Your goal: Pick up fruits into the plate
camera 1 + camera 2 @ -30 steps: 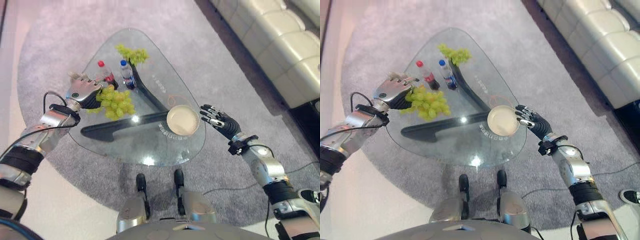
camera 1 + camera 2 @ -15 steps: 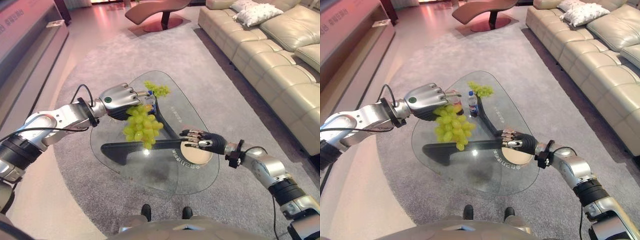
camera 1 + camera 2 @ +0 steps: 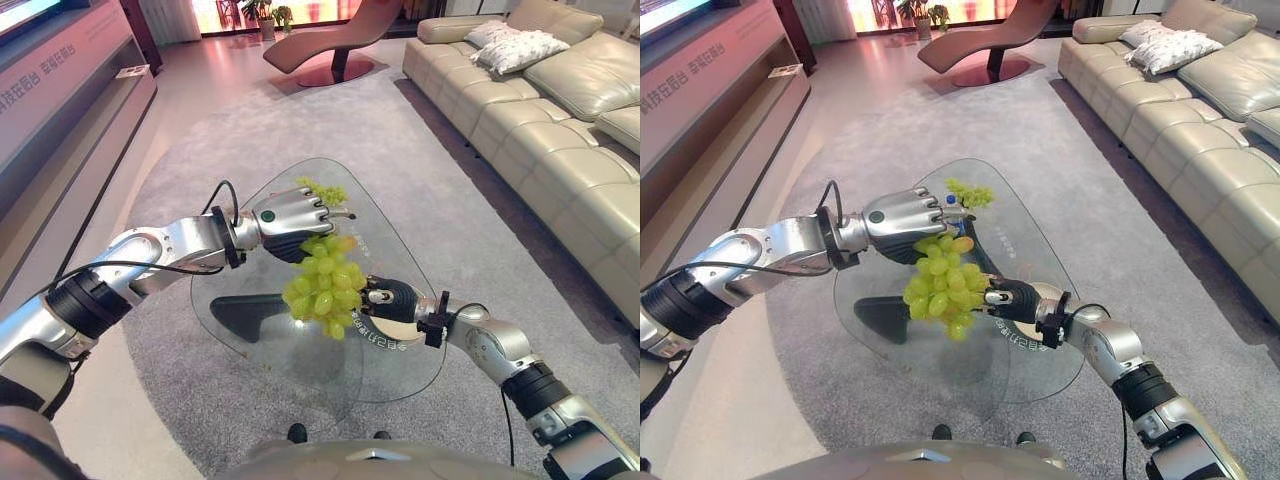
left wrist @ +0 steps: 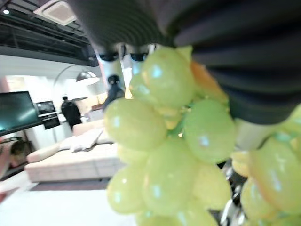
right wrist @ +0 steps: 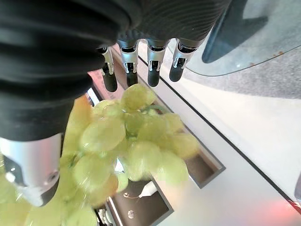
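Grey carpet [image 3: 480, 200] surrounds the glass table [image 3: 400, 370]. Near its right edge the right hand [image 3: 390, 297], fingers relaxed, hovers over the plate [image 3: 392, 330]. The left hand [image 3: 290, 212] clutches the grape bunch [image 3: 325, 285], now swung beside it, unreleased. Another bunch [image 3: 322, 191] waits at the far corner.

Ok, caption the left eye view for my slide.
Left robot hand carries a bunch of green grapes over the glass table toward the right robot hand.

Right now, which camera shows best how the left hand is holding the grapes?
The left eye view: the left hand grips the grapes from the top, the bunch hanging free over the table. The right eye view matches. Both wrist views show the grapes very close.
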Robot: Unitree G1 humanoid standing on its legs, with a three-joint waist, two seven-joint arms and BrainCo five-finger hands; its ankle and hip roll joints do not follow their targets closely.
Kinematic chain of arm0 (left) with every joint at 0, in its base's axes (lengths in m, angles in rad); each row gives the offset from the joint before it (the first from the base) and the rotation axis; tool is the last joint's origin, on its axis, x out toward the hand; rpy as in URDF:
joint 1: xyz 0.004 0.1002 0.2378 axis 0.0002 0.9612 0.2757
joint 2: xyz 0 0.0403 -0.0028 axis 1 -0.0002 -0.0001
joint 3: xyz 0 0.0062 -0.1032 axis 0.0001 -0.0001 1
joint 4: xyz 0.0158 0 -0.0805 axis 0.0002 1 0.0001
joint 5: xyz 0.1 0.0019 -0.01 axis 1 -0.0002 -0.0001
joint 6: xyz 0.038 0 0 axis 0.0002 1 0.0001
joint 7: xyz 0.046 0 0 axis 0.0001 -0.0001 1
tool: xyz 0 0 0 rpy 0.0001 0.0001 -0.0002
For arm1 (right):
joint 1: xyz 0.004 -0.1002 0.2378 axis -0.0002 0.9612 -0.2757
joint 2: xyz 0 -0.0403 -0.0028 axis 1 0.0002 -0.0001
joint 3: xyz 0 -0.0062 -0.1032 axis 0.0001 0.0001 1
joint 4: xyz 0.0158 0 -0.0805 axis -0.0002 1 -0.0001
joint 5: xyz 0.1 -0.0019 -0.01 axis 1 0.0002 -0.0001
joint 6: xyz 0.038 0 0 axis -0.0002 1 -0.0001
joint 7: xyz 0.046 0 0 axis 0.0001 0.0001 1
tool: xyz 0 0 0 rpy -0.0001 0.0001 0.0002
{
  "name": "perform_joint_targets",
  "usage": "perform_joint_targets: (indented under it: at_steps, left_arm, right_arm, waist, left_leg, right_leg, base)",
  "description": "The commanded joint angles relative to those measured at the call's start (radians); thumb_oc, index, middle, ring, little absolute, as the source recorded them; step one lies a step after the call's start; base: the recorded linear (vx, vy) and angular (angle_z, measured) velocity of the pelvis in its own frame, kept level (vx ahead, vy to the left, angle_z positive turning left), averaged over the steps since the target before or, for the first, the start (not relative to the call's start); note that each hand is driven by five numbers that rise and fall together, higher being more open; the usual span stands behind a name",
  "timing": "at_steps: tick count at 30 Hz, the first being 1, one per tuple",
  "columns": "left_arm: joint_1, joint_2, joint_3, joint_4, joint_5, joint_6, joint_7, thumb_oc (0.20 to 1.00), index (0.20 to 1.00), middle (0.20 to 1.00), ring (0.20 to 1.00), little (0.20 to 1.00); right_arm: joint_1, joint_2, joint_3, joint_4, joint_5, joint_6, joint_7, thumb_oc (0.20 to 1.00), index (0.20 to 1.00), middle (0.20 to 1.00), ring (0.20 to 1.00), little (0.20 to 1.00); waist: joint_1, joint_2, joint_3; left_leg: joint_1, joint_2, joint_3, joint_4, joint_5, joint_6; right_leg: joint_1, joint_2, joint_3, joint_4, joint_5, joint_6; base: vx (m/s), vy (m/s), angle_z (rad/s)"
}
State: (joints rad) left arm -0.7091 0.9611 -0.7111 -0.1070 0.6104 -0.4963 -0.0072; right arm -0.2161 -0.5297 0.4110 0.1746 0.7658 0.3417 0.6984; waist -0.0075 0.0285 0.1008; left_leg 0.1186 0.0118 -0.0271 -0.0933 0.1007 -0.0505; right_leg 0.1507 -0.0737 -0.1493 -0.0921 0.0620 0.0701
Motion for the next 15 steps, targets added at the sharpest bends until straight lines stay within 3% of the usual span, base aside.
perform_joint_targets:
  at_steps: [1, 8, 15]
  left_arm:
    - [-0.117, -0.023, 0.025, 0.013, -0.122, 0.0, -0.026, 0.2, 0.2, 0.2, 0.2, 0.2]
    - [-0.079, -0.033, 0.058, -0.023, -0.161, 0.003, -0.079, 0.2, 0.2, 0.2, 0.2, 0.2]
    - [-0.077, -0.068, 0.053, -0.001, -0.175, 0.049, -0.105, 0.2, 0.2, 0.2, 0.2, 0.2]
  right_arm:
    - [-0.001, 0.017, 0.01, -0.005, 0.024, -0.086, -0.023, 1.0, 1.0, 1.0, 1.0, 1.0]
    - [0.025, 0.031, 0.0, -0.015, 0.047, -0.123, -0.022, 1.0, 1.0, 1.0, 1.0, 1.0]
    - [0.029, 0.065, 0.02, -0.047, 0.095, -0.137, -0.007, 1.0, 1.0, 1.0, 1.0, 1.0]
  waist:
    - [0.022, -0.036, -0.033]
    - [0.019, -0.033, -0.029]
    - [0.015, -0.03, -0.03]
  left_leg:
    - [0.077, -0.029, 0.046, 0.052, -0.225, 0.024]
    - [0.08, -0.024, 0.053, 0.049, -0.223, 0.024]
    - [0.085, -0.024, 0.055, 0.04, -0.219, 0.024]
  right_leg:
    - [0.029, -0.053, -0.023, 0.033, -0.092, 0.069]
    - [0.033, -0.051, -0.019, 0.025, -0.09, 0.068]
    - [0.034, -0.048, -0.014, 0.021, -0.089, 0.07]
  base:
    - [0.0, 0.0, 0.0]
    - [0.0, 0.0, 0.0]
    - [0.0, 0.0, 0.0]
